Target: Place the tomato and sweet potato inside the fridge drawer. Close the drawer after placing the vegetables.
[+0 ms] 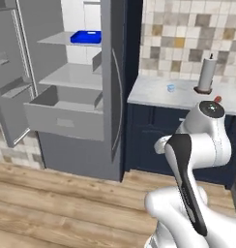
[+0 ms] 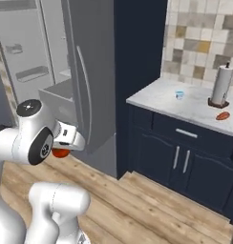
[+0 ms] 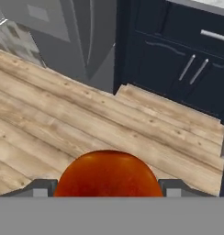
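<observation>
My gripper (image 3: 108, 189) is shut on the tomato (image 3: 108, 174), a glossy red ball sitting between the two dark fingertips (image 3: 40, 187). In the right base view the tomato (image 2: 61, 153) hangs under the hand, above the wooden floor in front of the fridge. The sweet potato (image 2: 223, 115), an orange-red oval, lies on the marble counter next to the paper towel roll; its red end (image 1: 217, 99) peeks out behind my arm in the left base view. The fridge drawer (image 1: 66, 122) is pulled out, a wide grey box with a small recessed handle, and nothing shows inside it.
The left fridge door (image 1: 11, 97) stands open with grey bins; the right door (image 1: 113, 82) is ajar beside the drawer. A blue tray (image 1: 85, 37) sits on an upper shelf. A glass (image 2: 179, 95) and paper towel roll (image 2: 221, 86) stand on the counter (image 2: 161, 100) above dark cabinets.
</observation>
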Available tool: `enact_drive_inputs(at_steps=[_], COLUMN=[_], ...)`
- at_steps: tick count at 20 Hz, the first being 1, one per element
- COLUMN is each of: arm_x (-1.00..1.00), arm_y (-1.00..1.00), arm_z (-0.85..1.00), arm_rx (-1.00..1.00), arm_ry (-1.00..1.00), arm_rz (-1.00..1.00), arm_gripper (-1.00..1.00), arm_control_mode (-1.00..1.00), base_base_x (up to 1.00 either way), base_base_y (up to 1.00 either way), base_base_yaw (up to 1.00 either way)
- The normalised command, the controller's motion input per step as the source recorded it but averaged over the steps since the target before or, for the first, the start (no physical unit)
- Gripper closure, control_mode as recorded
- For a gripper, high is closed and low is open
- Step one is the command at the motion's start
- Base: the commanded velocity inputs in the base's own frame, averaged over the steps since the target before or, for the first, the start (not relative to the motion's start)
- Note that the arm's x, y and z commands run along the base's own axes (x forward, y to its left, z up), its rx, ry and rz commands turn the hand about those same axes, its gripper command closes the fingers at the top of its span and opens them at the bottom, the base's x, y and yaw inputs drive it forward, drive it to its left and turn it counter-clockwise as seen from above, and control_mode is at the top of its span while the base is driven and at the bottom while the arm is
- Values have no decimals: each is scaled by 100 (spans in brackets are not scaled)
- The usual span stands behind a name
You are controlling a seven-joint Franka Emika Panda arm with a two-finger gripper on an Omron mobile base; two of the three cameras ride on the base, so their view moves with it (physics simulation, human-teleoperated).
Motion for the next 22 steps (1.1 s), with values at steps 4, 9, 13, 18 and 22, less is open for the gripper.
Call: enact_drive_inputs(at_steps=[4,9,13,18,22], arm_x=[0,0,0,0,0], arm_y=[0,0,0,0,0], arm_z=[0,0,0,0,0], arm_rx=[0,0,0,0,0], arm_ry=[0,0,0,0,0], arm_rz=[0,0,0,0,0], arm_gripper=[100,100,100,100,100], arm_control_mode=[100,100,100,100,100], base_base_x=[4,20,23,54,61], base_base_y=[67,80,61,72,69], base_base_yaw=[29,17,3,-7,-19])
